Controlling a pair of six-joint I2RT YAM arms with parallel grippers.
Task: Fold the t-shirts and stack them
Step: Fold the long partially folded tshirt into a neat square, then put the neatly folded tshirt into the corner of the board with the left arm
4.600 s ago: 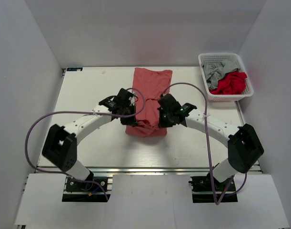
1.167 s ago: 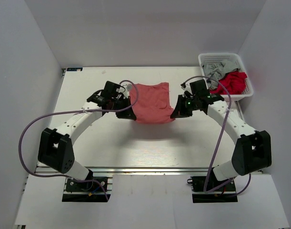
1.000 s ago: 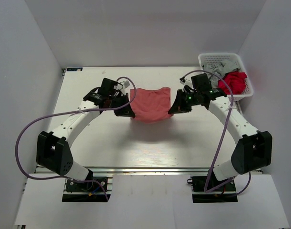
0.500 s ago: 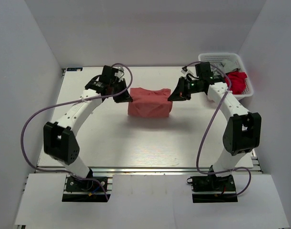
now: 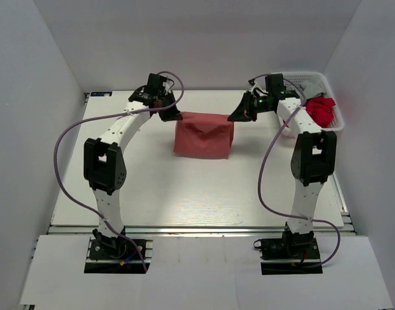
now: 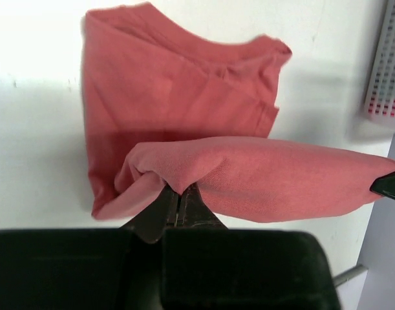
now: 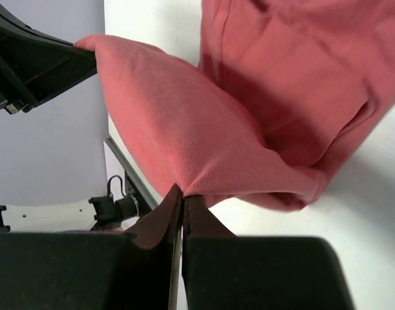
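The muted salmon-red soft cloth t-shirt [image 5: 203,135] looks light and limp, so it will likely sag and bunch wherever nothing holds it up. It offers no stiff edge to push against, so it is best taken by small pinches at an edge or corner, one on each side, with the cloth between them kept taut. It sits toward the far middle of the white surface [image 5: 119,187]. Its lower layers lie flat there, while one fold is raised above them and stretched between the two arms. The left claw [image 6: 179,194] is closed tight, with a gathered bit of that raised fold nipped between its fingers at the shirt's left end. The right claw [image 7: 183,194] is closed just as hard on the opposite end, and the cloth puckers where it enters the jaws. Neither claw touches the surface as far as can be seen. A brighter red cloth t-shirt [image 5: 320,110] lies crumpled in the white plastic mesh basket [image 5: 315,76] at the far right corner, well apart from the held shirt
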